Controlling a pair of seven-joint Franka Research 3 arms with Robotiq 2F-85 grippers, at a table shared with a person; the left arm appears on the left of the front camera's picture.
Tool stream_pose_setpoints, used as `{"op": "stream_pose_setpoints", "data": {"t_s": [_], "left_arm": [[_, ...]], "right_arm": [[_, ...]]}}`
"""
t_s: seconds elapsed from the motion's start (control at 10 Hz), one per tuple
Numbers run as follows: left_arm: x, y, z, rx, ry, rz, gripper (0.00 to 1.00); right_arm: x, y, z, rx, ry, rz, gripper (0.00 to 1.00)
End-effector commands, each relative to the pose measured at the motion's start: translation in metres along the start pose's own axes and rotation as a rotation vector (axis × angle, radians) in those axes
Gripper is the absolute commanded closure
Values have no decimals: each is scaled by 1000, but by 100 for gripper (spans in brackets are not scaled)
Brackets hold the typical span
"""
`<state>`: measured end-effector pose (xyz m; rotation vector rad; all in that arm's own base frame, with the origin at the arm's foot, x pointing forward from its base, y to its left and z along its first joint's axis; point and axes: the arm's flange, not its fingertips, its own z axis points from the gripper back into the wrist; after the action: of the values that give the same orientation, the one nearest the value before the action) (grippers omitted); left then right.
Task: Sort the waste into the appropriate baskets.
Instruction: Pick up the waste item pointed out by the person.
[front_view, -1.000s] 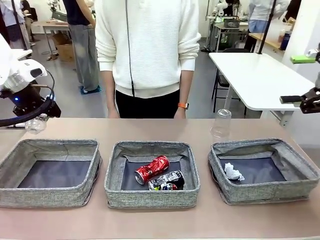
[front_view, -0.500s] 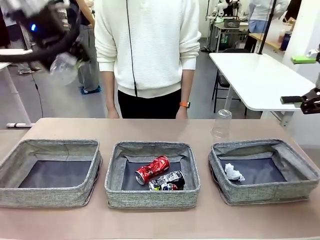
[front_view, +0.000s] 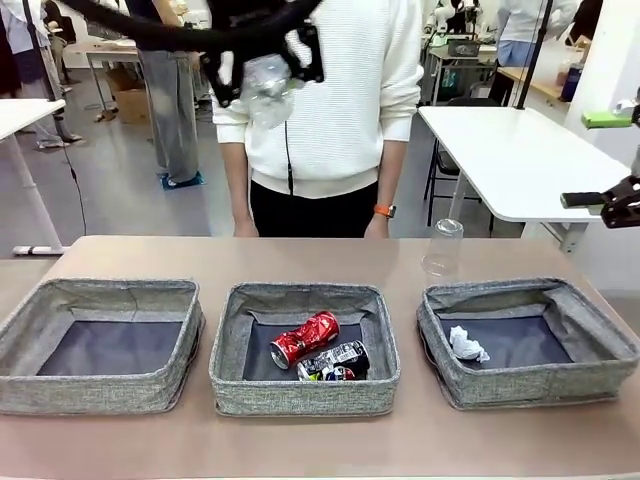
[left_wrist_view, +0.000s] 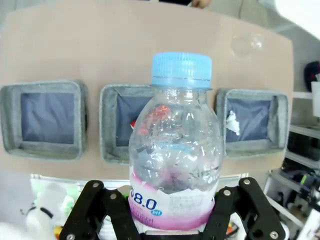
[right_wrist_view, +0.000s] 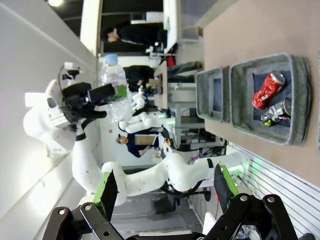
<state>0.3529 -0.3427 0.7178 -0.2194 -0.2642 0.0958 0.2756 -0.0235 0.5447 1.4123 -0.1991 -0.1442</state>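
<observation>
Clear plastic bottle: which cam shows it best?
Left wrist view: the clear plastic bottle is close up, blue cap and label sharp, base in the left gripper. Front view shows it blurred, held high; right wrist view, small and distant.

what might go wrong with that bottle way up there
The left claw grips the clear plastic bottle by its bottom end alone, high above the table; a slip would likely send it bouncing off. Released here, it might land in the middle basket among the cans, probably the wrong bin.
</observation>
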Motion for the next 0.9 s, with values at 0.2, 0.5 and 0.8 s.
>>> {"op": "stream_pose_setpoints", "data": {"t_s": [0.2,0.5,0.8], "left_arm": [[20,-47,3,74,106,17,100],[12,-25,1,38,36,33,100],[12,-25,1,38,36,33,100]], "right_arm": [[0,4,0,19,0,-7,0],[0,4,0,19,0,-7,0],[0,4,0,19,0,-7,0]]}}
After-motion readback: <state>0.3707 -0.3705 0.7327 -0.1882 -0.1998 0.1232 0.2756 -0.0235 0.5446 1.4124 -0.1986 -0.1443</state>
